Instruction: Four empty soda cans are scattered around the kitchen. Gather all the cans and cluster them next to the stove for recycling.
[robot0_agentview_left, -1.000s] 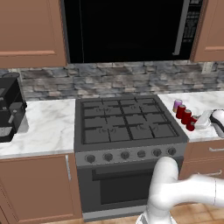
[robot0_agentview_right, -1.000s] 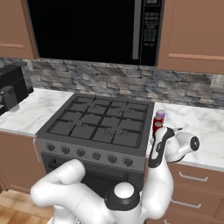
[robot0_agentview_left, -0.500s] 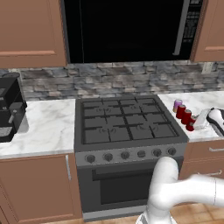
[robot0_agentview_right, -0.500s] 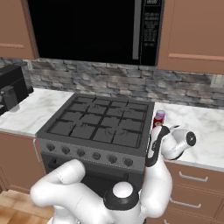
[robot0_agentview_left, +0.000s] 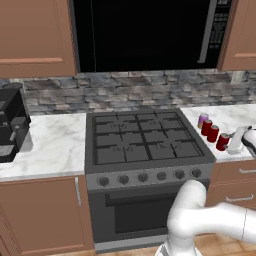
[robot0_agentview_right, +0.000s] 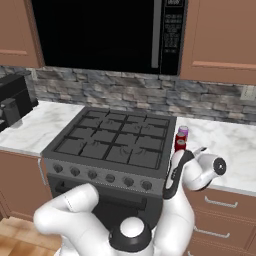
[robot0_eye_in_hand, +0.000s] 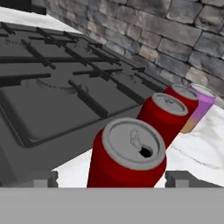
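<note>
The stove fills the middle of the scene, with the marble desk on both sides, a black microwave above and a stone backsplash behind. On the desk to the right, just beside the stove's edge, four cans stand upright in a close row: the purple can farthest back, then a second can, a third can and the near can, all red. In the hand view the same row runs away from the camera, the near can largest, each one touching or almost touching the next. The gripper sits low beside the near can, its jaws standing apart on either side of it, with a gap visible between each fingertip and the can wall; nothing is clamped. All four cans thus appear gathered beside the stove, so the step in hand is judged to be the release and withdrawal. To do it well, the jaws should stay wide and the hand should lift straight up and back along its own axis, away from the row. Any sideways drift risks tipping the near can into its neighbours or rolling it onto the burner grates.
</note>
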